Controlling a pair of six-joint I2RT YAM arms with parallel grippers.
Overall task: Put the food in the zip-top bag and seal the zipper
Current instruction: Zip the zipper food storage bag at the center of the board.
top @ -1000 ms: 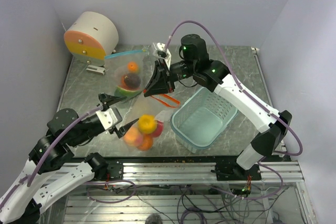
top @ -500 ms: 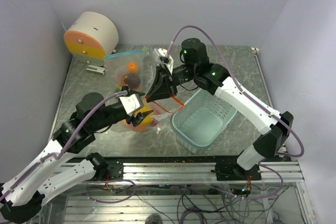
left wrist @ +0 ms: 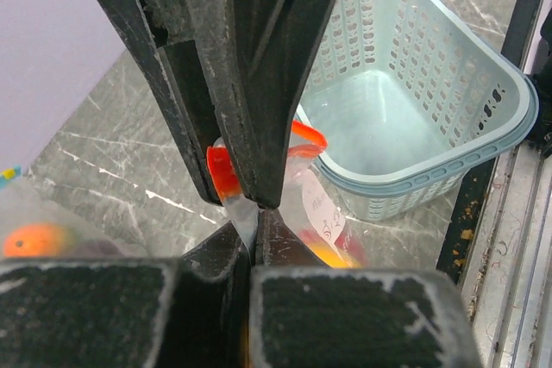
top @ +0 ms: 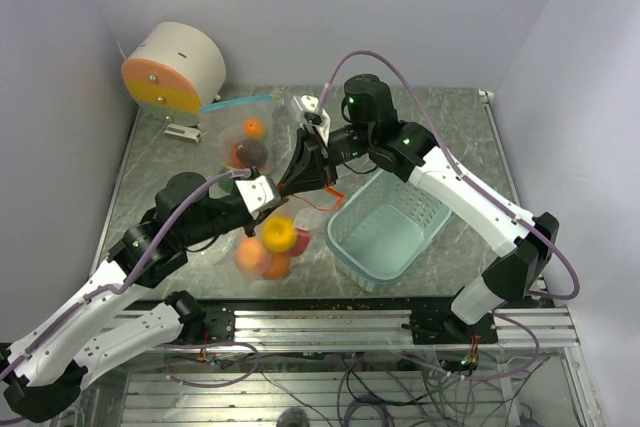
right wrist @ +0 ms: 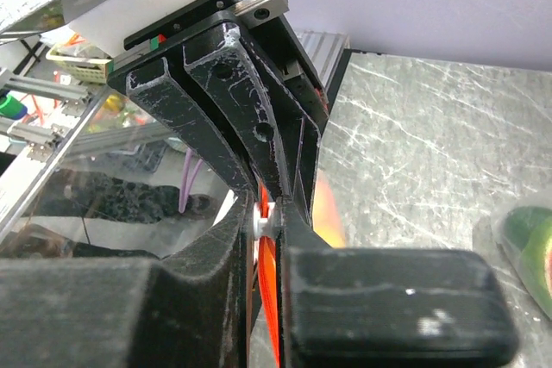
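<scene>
Grey bench [top: 450,117] first. Teal tub [top: 390,242] sits by the near edge, R of middle. Clear bag [left wrist: 315,204] hangs just L of the tub. It's held up so the food [top: 278,237] – yellow, orange, red – drops to the bottom, away from the red zip [left wrist: 306,137]. A 2nd bag [top: 240,127] w/ more food lies toward the back L corner. L gripper [left wrist: 255,221] and R gripper [right wrist: 269,217] are both clenched on the hanging bag's top, tip to tip – prob. so they can press the zip closed next.
</scene>
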